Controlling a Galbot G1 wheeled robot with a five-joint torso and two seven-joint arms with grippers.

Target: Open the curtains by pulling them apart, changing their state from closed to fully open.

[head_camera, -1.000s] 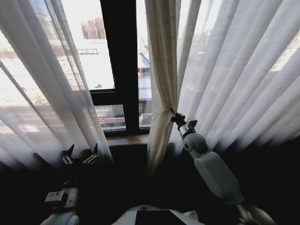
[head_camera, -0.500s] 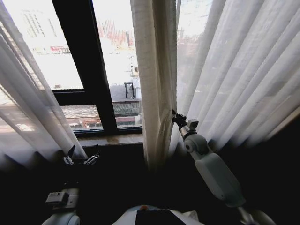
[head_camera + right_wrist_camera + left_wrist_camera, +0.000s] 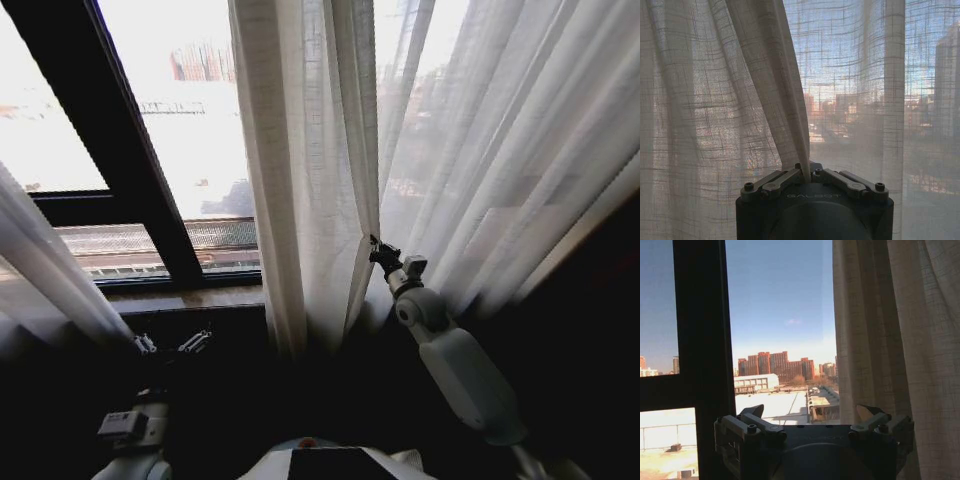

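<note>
The right gripper (image 3: 376, 250) pinches a fold of the right curtain (image 3: 480, 170), gathering its pleats so the panel can be dragged aside. The left gripper (image 3: 170, 345) hangs spread and empty near the sill, by the left curtain (image 3: 45, 270)

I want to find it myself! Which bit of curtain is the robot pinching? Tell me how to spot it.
Find the black window frame. Beside it hangs the right curtain, a tall sheer white panel with long pleats. Look to the right of its inner edge for the pinched fold, where the right gripper is shut on it: the other pleats hang loose, but this bit is bunched into a narrow gather.
</note>
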